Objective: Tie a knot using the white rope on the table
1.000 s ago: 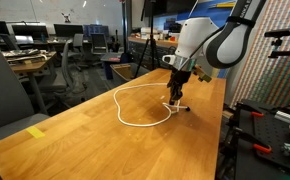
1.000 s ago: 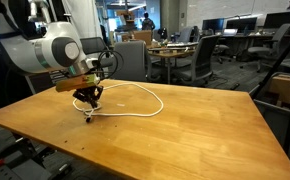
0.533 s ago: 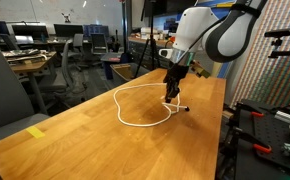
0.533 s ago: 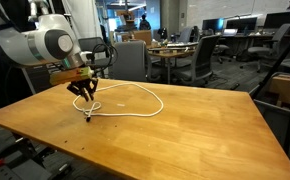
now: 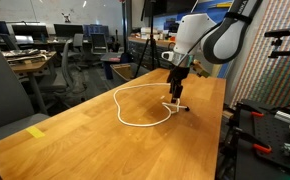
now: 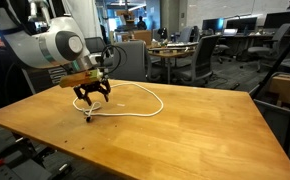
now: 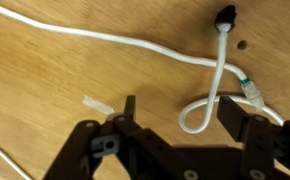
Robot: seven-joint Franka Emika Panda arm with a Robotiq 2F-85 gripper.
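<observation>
The white rope (image 5: 120, 104) lies in a wide loop on the table (image 5: 75, 140), and both exterior views show it (image 6: 156, 100). My gripper (image 5: 175, 96) hangs just above the rope's near ends (image 6: 89, 113), well in from the table's edge. In the wrist view the gripper (image 7: 180, 105) is open. A small bend of the white rope (image 7: 192, 118) lies on the wood between the jaws, close to the right finger (image 7: 233, 112). One dark tip (image 7: 223, 17) and a green-marked end (image 7: 250, 90) lie flat beside it. Nothing is held.
A yellow tape scrap (image 5: 36, 131) sits on the table near its front corner. A clear tape bit (image 7: 97, 105) lies by the left finger. Office chairs (image 6: 132, 57) and desks stand beyond the table (image 6: 185, 130). Red-handled gear (image 5: 247, 112) sits off the table's edge.
The jaws went from shut on the rope's end to open and let it go. The gripper rose a little over the ends.
</observation>
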